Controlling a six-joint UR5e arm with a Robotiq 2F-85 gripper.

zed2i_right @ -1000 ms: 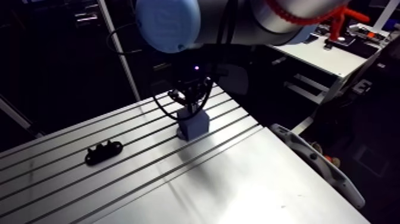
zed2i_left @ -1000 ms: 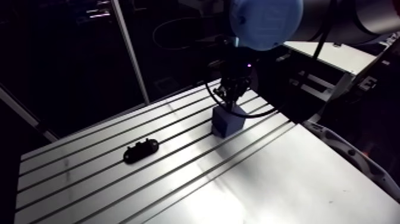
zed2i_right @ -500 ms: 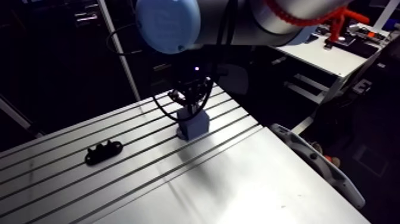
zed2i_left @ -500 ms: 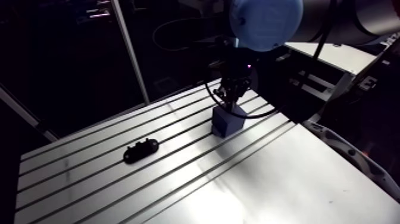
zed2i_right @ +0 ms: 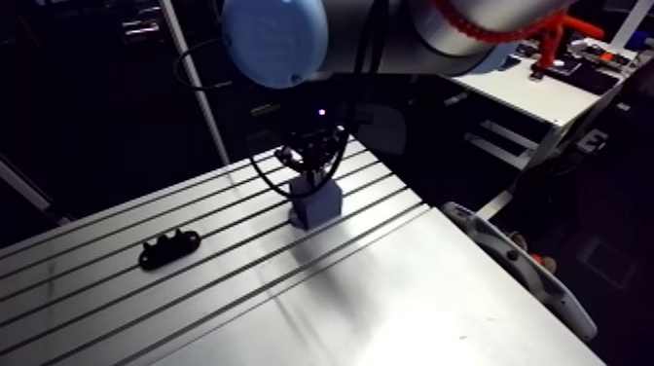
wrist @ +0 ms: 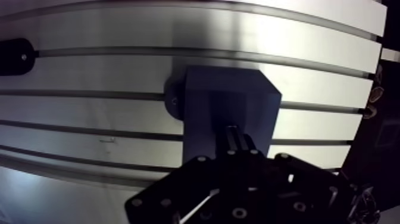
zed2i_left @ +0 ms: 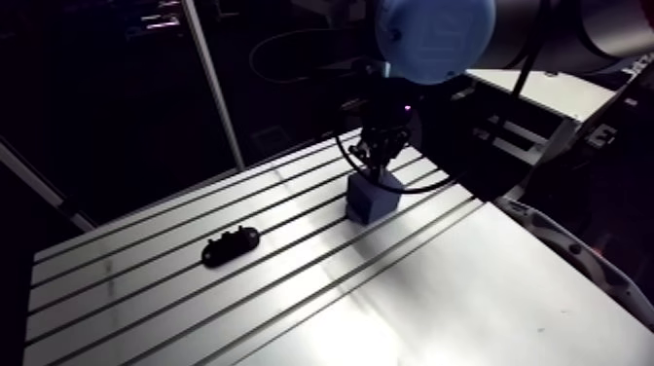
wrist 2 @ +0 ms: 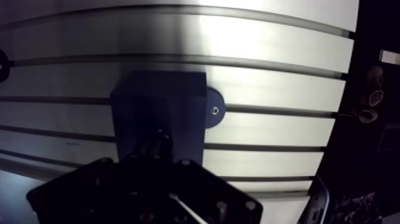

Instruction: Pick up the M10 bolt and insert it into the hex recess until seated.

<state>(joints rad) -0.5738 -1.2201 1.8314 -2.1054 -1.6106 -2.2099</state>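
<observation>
**Item 1, table** [zed2i_left: 438, 292]: slotted aluminium, with the slots running lengthwise and a bright sheen down the middle.

**Item 2, blue block** [zed2i_left: 372, 200]: squarish, standing upright on the table toward its far end, across one of the slots. In the wrist view I see a rounded tab [wrist 2: 213, 112] at its foot, flat on the table, with a small hole in it (there is one on each side, as far as I can make out).

**Item 3, gripper** [wrist: 238, 138]: hangs straight down over the blue block. Its tip is at the block's top face, near the middle. I cannot tell from here whether it is closed, open or holding anything, because the tip is dark against the dark block.

**Item 4, M10 bolt**: I cannot pick it out with any certainty. All I see is a narrow dark shape at the gripper's tip, against the top of the block.

**Item 5, hex recess**: hidden under the gripper in every view I have.

**Item 6, black part** [zed2i_left: 230, 245]: small and elongated with rounded ends. It lies flat on the table along a slot, well apart from the blue block and from the gripper.
</observation>
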